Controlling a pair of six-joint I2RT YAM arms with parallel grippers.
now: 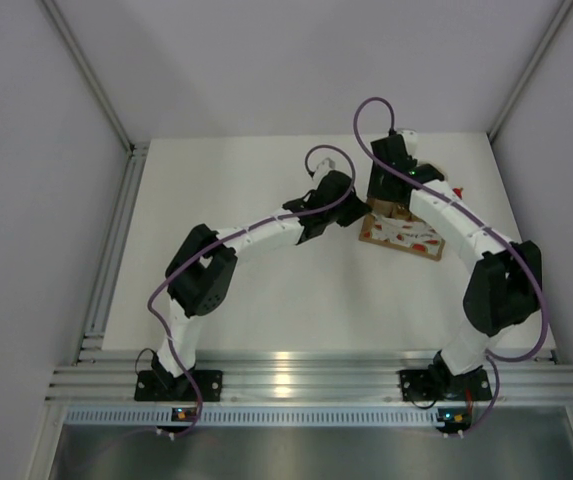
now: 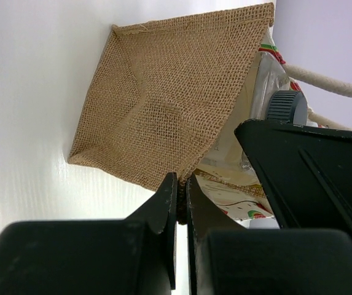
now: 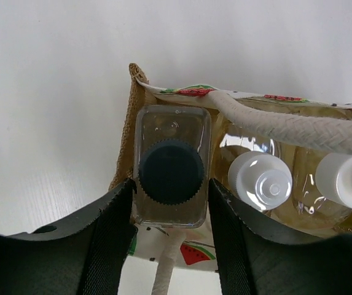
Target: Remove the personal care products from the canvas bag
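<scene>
1. Left gripper point(image 2: 179, 196): the jaws are pressed together and pinch the woven edge of the bag point(image 2: 163, 104). In the top view this grip sits at the bag's 9 o'clock side. It probably serves as an anchor against lift.
2. Right gripper point(image 3: 171, 182): it is positioned over the bag mouth and points down into it. The jaws are closed against two opposite walls of the clear bottle point(image 3: 174, 126), at its 9 and 3 o'clock sides in the right wrist view. No gap is visible at either wall.
3. Clear bottle: it stands upright in the bag's end compartment, at the end the left gripper pinches, with its dark cap point(image 3: 171, 171) facing the wrist. Its long axis runs in line with the right gripper's approach. Extraction therefore calls for a straight pull back along that axis, with no tilt.
4. Amber bottles point(image 3: 262, 180): two with white caps stand at 3 o'clock of the clear bottle and are inside the bag. The nearer one is just beside the right-hand jaw.
5. Handle point(image 3: 286, 126): the cream loop crosses the mouth from 12 towards 3 o'clock, touching the clear bottle's far corner. It may snag on withdrawal.
6. Bag: it rests on the surface point(image 1: 266, 300), nearer the right arm's reach. The right arm is placed for the lift.
</scene>
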